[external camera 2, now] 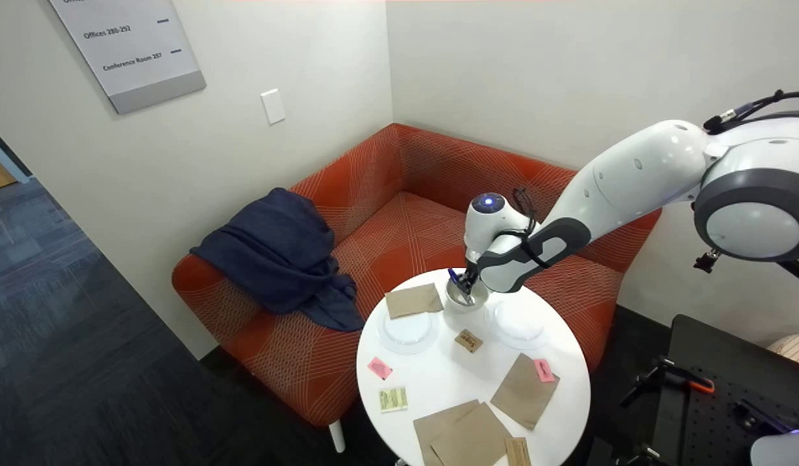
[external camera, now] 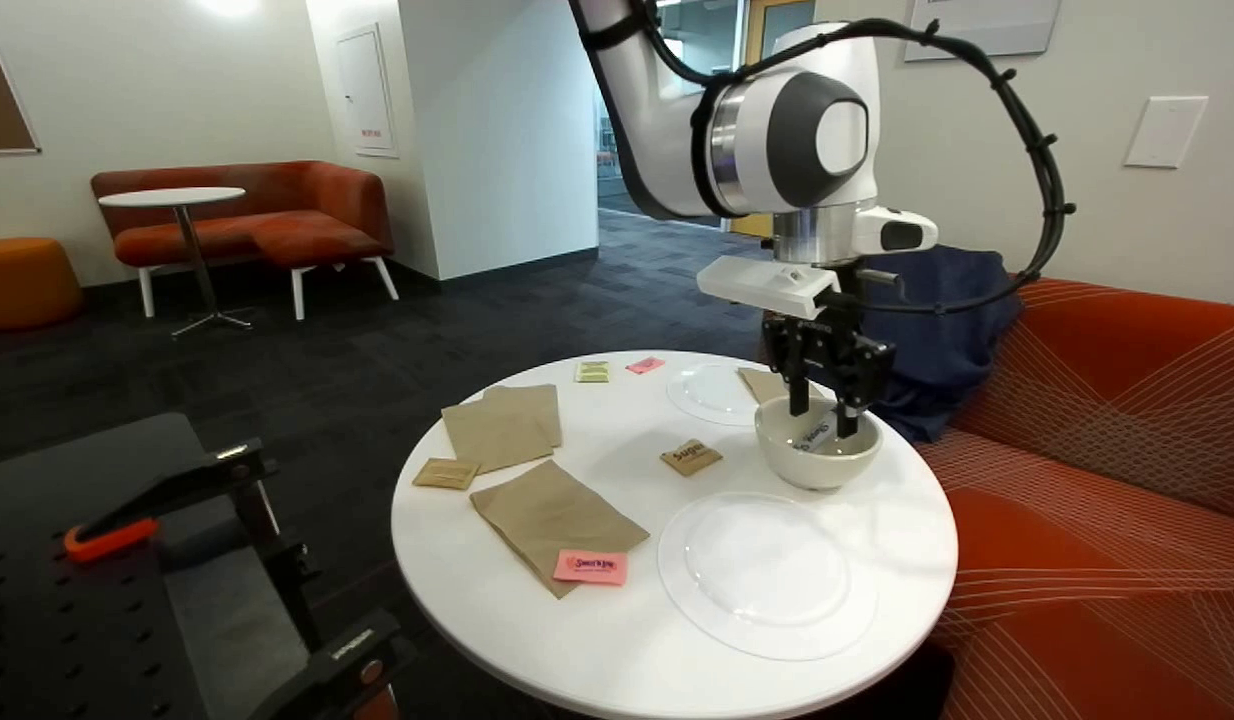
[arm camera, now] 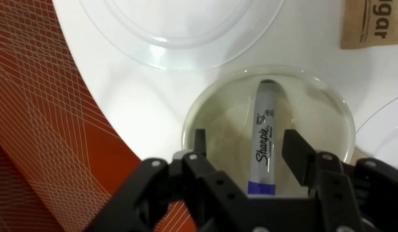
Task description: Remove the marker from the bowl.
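The marker (arm camera: 264, 138) is inside the bowl (external camera: 809, 469), lying at a slant, with its blue end (external camera 2: 452, 276) apparently rising out of it in an exterior view. The jaws stand apart, one on each side of the grey barrel (arm camera: 262, 172) in the wrist view, and a gap is seen between the marker and each of them; how deep they reach into the bowl, one cannot tell exactly. By its look, the marker should be light and stiff, hardly fragile, so a moderate squeeze will probably not hurt it. However, its barrel is round and smooth, and it may roll or slide if the jaws press unevenly. The best place to take hold seems to be the grey barrel, near the printed middle or a little toward the blue band (arm camera: 261, 188), where both jaws can press straight across it. As for the numbers, there is one marker and one bowl; on the round counter (external camera: 612, 435) there are also two clear plates (external camera: 767, 570), two pink packets (external camera: 591, 567), two brown packets (external camera: 691, 457), one pale green packet (external camera: 592, 372) and, as far as the overlap lets one count, four brown napkins (external camera: 552, 510).
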You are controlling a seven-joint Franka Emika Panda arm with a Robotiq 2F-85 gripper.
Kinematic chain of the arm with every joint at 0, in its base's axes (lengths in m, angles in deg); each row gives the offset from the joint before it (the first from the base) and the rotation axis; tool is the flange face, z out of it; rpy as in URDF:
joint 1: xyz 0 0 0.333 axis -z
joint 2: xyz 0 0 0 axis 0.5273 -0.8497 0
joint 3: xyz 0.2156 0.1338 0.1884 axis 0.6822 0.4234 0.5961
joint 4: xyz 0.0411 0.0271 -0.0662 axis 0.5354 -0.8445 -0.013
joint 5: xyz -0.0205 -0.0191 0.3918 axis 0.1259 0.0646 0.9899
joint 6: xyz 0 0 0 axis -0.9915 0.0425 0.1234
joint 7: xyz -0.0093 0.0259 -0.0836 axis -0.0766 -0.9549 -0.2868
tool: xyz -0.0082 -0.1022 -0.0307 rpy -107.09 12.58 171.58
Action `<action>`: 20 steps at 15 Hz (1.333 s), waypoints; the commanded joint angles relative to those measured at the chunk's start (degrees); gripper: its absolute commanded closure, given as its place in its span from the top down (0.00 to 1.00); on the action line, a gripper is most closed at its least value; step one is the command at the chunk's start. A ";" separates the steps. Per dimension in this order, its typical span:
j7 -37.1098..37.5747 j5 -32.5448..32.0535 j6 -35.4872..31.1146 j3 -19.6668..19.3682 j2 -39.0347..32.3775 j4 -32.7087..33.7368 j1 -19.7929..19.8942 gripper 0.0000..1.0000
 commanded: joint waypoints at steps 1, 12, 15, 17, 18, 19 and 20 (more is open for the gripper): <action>-1.49 1.43 -2.25 -0.90 -2.56 2.72 -0.68 0.64; -2.01 1.28 -2.57 -0.87 -7.74 8.90 -1.03 0.21; -2.10 1.33 -2.44 -0.85 -8.45 9.85 -0.93 0.02; -1.86 1.31 -2.65 -1.02 -7.95 9.34 -1.12 0.06; -1.69 1.26 -3.17 -1.14 -7.06 8.23 -1.31 0.06; -1.29 1.20 -3.43 -1.43 -6.45 7.55 -1.64 0.06; -1.32 1.07 -4.24 -1.55 -5.66 6.54 -1.81 0.06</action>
